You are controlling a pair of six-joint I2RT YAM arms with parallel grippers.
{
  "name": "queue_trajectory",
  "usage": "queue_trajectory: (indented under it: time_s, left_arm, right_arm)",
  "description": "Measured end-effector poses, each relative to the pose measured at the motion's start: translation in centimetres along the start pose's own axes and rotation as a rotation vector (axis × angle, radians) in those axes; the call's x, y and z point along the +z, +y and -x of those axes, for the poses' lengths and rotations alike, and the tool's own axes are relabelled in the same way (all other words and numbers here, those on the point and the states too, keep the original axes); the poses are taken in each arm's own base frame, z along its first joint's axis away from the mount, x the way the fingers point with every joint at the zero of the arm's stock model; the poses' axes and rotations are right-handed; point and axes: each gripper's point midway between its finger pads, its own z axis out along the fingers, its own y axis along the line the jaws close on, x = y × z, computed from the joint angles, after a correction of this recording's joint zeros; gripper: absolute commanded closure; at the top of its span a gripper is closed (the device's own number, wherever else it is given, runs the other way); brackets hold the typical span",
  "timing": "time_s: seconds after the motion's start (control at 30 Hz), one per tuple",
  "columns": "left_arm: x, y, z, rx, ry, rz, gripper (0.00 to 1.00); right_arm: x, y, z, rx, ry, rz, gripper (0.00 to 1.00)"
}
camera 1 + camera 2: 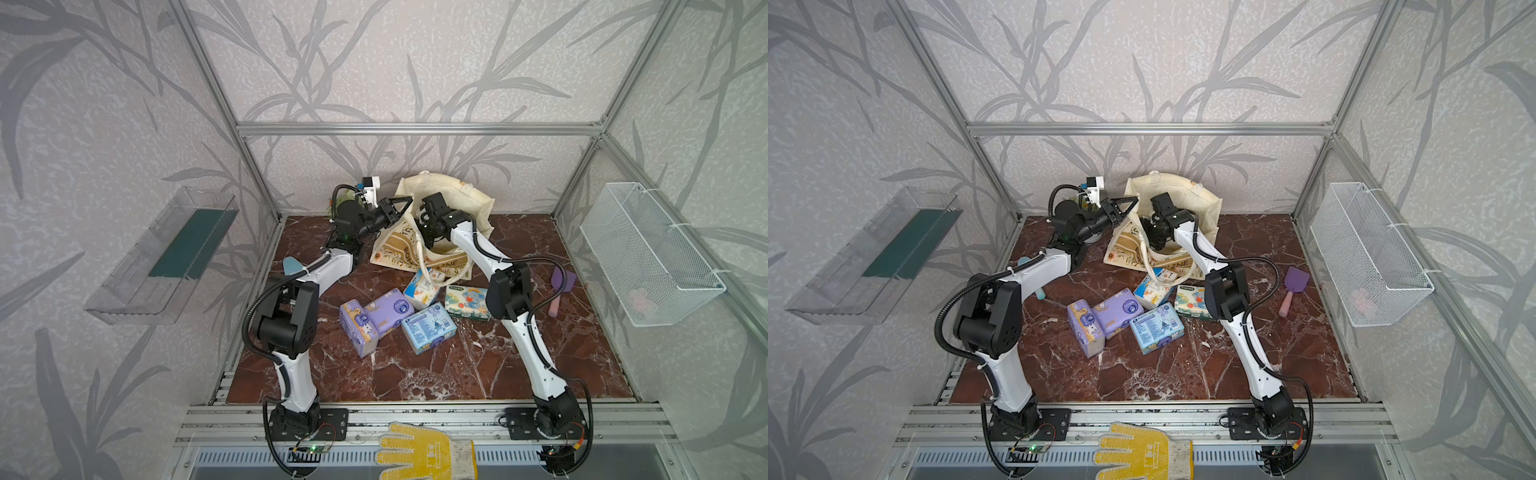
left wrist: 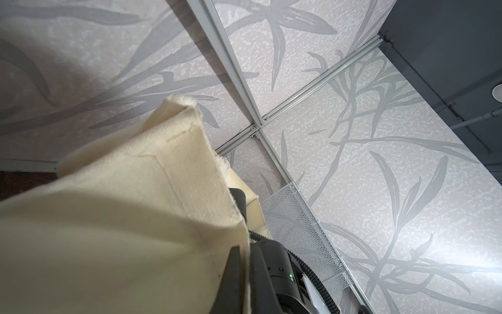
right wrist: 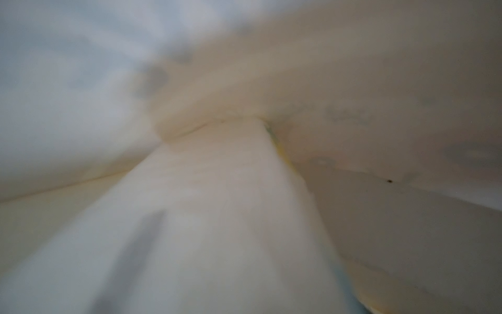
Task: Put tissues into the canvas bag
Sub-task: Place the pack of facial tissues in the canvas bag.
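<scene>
Pinching the cream rim of the canvas bag [image 1: 446, 199], the left hand [image 1: 405, 203] is pressed together on the coarse woven fabric; the left wrist view shows cloth sandwiched between its two dark fingers [image 2: 235, 274]; the bag sits at the back middle of the red-brown marble table [image 1: 415, 374], soft and slumped, its mouth gaping upward; its plain rear panel stands up toward the back wall while the front panel with the tan striped band sags forward, a white looped handle [image 1: 419, 257] trailing onto the table in front.

Reaching down into that mouth, the right hand [image 1: 432, 226] is buried from the wrist on; its own camera gives only blurred cream cloth and a pale block, so I cannot tell whether it is spread or gripping.

Five tissues in glossy printed wrap lie in front of the bag, all soft bricks; one purple pack [image 1: 359, 328] runs front to back; the second purple pack [image 1: 390, 309] lies crosswise against it; the blue-white pack [image 1: 428, 328] lies flat beside them, long axis roughly across the table; the elephant pack [image 1: 466, 303] lies flat across as well; a white, blue and orange pack [image 1: 422, 289] tilts with one end under the handle loop.
</scene>
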Motion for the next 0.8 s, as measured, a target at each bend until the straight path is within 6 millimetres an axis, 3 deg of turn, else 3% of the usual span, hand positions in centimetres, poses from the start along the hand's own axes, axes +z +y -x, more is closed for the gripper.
queue_trajectory:
  time_s: [0.37, 0.53, 0.8]
  left_arm:
    - [-0.4, -1.4, 1.2, -0.066, -0.069, -0.108, 1.0]
    - [-1.1, -0.5, 1.4, -0.091, -0.089, -0.127, 1.0]
    - [-2.3, 1.5, 1.3, -0.052, -0.077, -0.008, 0.98]
  right_arm:
    - [0.7, -1.5, 0.3, -0.048, 0.0, -0.01, 0.23]
    - [0.4, -2.8, 0.5, -0.063, 0.007, -0.045, 0.02]
    - [-0.7, -5.8, -0.1, -0.116, 0.033, -0.19, 0.01]
